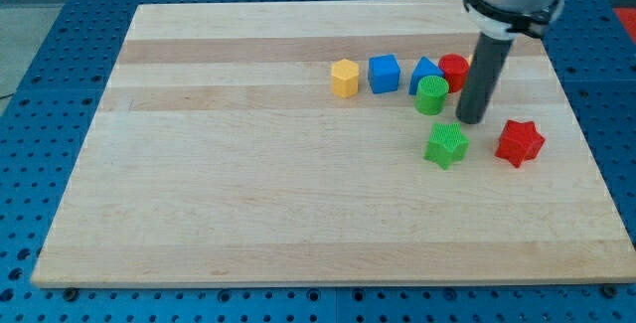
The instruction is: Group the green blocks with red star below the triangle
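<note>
A green round block (pixel 431 95) sits just below a blue triangle (pixel 424 71). A green star (pixel 446 145) lies lower, towards the view's bottom. A red star (pixel 520 142) lies to its right. My tip (pixel 471 120) rests on the board between the green round block and the red star, just above and to the right of the green star, touching none of them. A red round block (pixel 454 69) stands right of the triangle, partly behind the rod.
A yellow hexagon block (pixel 344 78) and a blue cube (pixel 384 73) stand in a row left of the triangle. The wooden board (pixel 248 184) lies on a blue perforated table; its right edge is near the red star.
</note>
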